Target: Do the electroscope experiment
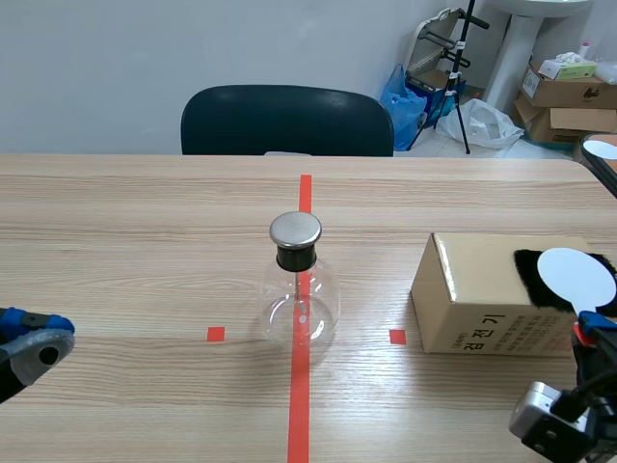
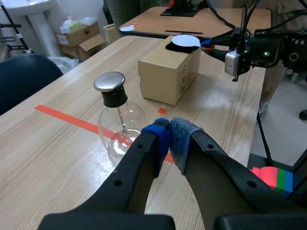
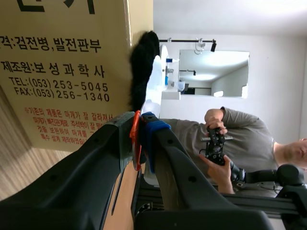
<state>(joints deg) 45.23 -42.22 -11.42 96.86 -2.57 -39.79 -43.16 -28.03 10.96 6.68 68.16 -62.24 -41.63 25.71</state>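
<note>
step: judged charging, white disc [image 1: 576, 277] lying against fur [image 1: 528, 280] on box [image 1: 482, 309] | right gripper [image 3: 142, 125] clenched on white disc | left gripper [image 2: 170, 132] closed, empty, well left of flask [image 1: 300, 299] | flask mid-surface [image 1: 145, 241], apart from box | next: likely bring white disc to metal cap [image 1: 295, 230], gently

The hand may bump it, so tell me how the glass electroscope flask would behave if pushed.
The electroscope flask looks like clear glass, so probably fragile and slippery. Its round belly and high metal cap suggest a push near the top may tip it, and it could then roll.
</note>
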